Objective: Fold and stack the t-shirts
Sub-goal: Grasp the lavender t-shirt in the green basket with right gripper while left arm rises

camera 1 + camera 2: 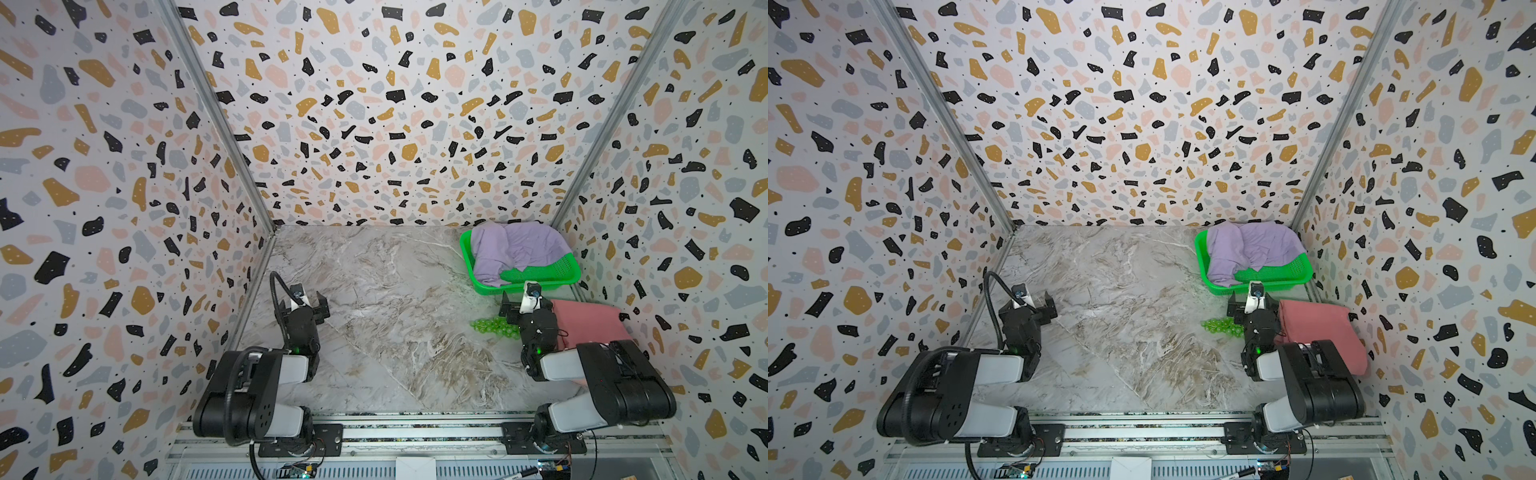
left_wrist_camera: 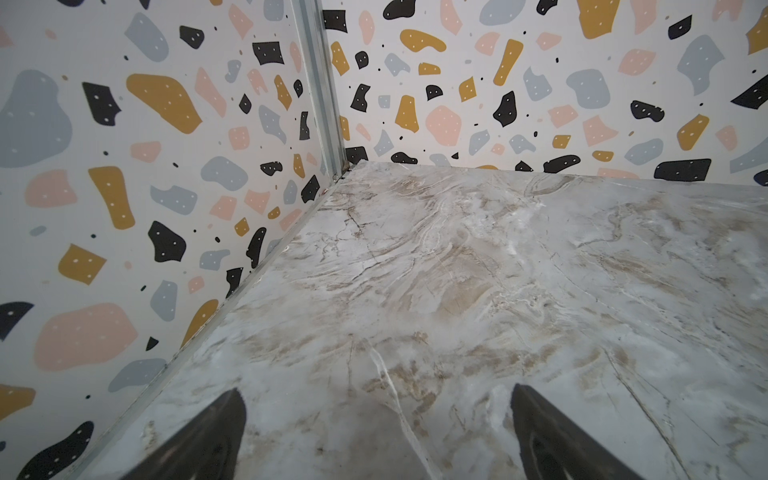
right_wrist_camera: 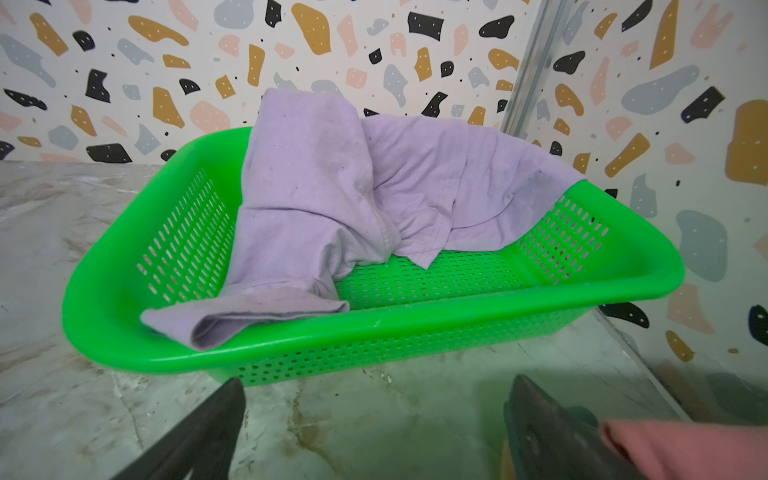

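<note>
purple shirt (image 3: 332,187): crumpled up, not folded at all, sitting in the green basket (image 3: 415,328) in the far right corner of the table (image 1: 395,291). One loose end flops over the basket's near rim.

purple shirt vs right gripper (image 3: 376,382): the basket is right in front of the gripper with a bit of bare table between them, so nothing's touching. The bit of shirt hanging over the rim is the part closest to it.

pink shirt (image 1: 586,324): folded flat on the table along the right wall, nearer the arms than the basket. The right arm covers part of it in both top views.

pink shirt vs right gripper: just beside the gripper on its outer side. In the right wrist view the cloth edge sits up against one finger, can't tell if it actually touches.

right gripper: fingers spread wide, nothing between them.

left gripper (image 1: 302,307): also spread wide and empty, low over bare marble on the left side, well apart from both shirts.

green balls (image 1: 494,327): little see-through cluster on the table, just beside the right gripper on its inner side.
</note>
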### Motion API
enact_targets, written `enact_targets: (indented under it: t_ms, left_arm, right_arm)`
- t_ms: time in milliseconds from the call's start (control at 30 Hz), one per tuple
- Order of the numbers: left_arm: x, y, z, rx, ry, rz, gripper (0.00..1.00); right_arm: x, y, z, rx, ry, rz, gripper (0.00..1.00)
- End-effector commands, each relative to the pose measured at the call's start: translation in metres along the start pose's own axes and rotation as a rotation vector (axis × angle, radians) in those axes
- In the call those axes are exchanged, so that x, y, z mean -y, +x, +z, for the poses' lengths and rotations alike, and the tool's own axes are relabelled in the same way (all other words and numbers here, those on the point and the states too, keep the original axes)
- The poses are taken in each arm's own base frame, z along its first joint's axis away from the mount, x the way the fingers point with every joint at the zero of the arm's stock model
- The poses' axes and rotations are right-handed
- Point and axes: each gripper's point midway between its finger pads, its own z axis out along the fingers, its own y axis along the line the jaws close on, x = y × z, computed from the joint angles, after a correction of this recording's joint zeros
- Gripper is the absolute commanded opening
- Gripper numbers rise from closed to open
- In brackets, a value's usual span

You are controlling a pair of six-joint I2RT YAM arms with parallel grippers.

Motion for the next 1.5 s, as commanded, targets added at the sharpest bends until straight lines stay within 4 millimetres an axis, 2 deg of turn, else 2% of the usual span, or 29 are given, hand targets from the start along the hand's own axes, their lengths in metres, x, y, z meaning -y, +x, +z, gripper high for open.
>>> enact_targets:
  t_ms: [0, 67, 167, 267, 333, 400, 467, 533, 600, 633, 700, 833, 900, 1000, 1167, 1233, 1267, 1300, 1333, 1367, 1400, 1433, 1467]
  left_arm:
    - [0.002, -0.049, 0.005, 0.010, 0.004, -0.039, 1.00]
    - [0.014, -0.076, 0.002, 0.013, 0.075, -0.082, 1.00]
    - [0.036, -0.119, -0.005, -0.028, 0.177, -0.253, 1.00]
    - [0.076, -0.158, -0.024, -0.098, 0.324, -0.424, 0.99]
    - [0.114, -0.185, -0.047, -0.112, 0.481, -0.537, 1.00]
    - [0.141, -0.197, -0.064, -0.134, 0.584, -0.627, 1.00]
    - [0.165, -0.216, -0.083, -0.064, 0.771, -0.640, 1.00]
    - [0.171, -0.224, -0.089, -0.019, 0.844, -0.699, 1.00]
    - [0.176, -0.213, -0.084, -0.067, 0.841, -0.704, 1.00]
    - [0.179, -0.216, -0.084, -0.067, 0.860, -0.690, 0.99]
    - [0.185, -0.223, -0.081, -0.064, 0.868, -0.640, 1.00]
    - [0.187, -0.222, -0.059, -0.058, 0.782, -0.563, 0.99]
    - [0.187, -0.223, -0.049, -0.052, 0.744, -0.511, 1.00]
    - [0.190, -0.220, -0.040, -0.072, 0.708, -0.417, 1.00]
    - [0.192, -0.215, -0.033, -0.087, 0.694, -0.373, 0.99]
    - [0.192, -0.212, -0.032, -0.093, 0.689, -0.377, 1.00]
    - [0.191, -0.212, -0.032, -0.091, 0.681, -0.382, 1.00]
    - [0.190, -0.212, -0.032, -0.091, 0.673, -0.389, 1.00]
    - [0.188, -0.213, -0.032, -0.088, 0.666, -0.392, 1.00]
    - [0.186, -0.214, -0.032, -0.082, 0.658, -0.396, 1.00]
    - [0.184, -0.216, -0.033, -0.074, 0.650, -0.398, 0.99]
    - [0.182, -0.217, -0.033, -0.068, 0.645, -0.399, 0.99]
    - [0.180, -0.218, -0.034, -0.063, 0.638, -0.397, 1.00]
  right_arm:
    - [-0.001, -0.042, 0.007, -0.057, 0.015, 0.060, 0.99]
    - [-0.008, -0.064, 0.003, -0.099, -0.018, 0.155, 0.99]
    - [-0.040, -0.103, -0.017, -0.133, -0.155, 0.302, 0.99]
    - [-0.090, -0.147, -0.047, -0.136, -0.349, 0.426, 0.99]
    - [-0.122, -0.173, -0.066, -0.126, -0.485, 0.471, 0.99]
    - [-0.147, -0.198, -0.084, -0.059, -0.604, 0.431, 0.99]
    - [-0.165, -0.212, -0.096, 0.000, -0.728, 0.428, 0.99]
    - [-0.175, -0.208, -0.094, -0.038, -0.774, 0.411, 0.99]
    - [-0.171, -0.204, -0.072, -0.096, -0.742, 0.410, 0.99]
    - [-0.165, -0.200, -0.059, -0.127, -0.713, 0.428, 0.99]
    - [-0.141, -0.192, -0.023, -0.140, -0.613, 0.463, 0.99]
    - [-0.100, -0.178, 0.033, -0.040, -0.345, 0.349, 0.99]
    - [-0.077, -0.165, 0.067, -0.058, -0.207, 0.310, 0.99]
    - [-0.062, -0.132, 0.114, -0.156, -0.150, 0.260, 0.99]
    - [-0.063, -0.090, 0.168, -0.231, -0.173, 0.218, 1.00]
    - [-0.062, -0.070, 0.188, -0.280, -0.162, 0.232, 0.97]
    - [-0.063, -0.063, 0.197, -0.302, -0.170, 0.245, 0.91]
    - [-0.065, -0.056, 0.204, -0.323, -0.188, 0.259, 0.76]
    - [-0.066, -0.053, 0.210, -0.337, -0.197, 0.270, 0.60]
    - [-0.062, -0.052, 0.214, -0.343, -0.179, 0.283, 0.37]
    - [-0.058, -0.057, 0.216, -0.339, -0.163, 0.282, 0.22]
    - [-0.056, -0.066, 0.216, -0.321, -0.158, 0.275, 0.15]
    - [-0.055, -0.089, 0.211, -0.271, -0.163, 0.269, 0.09]
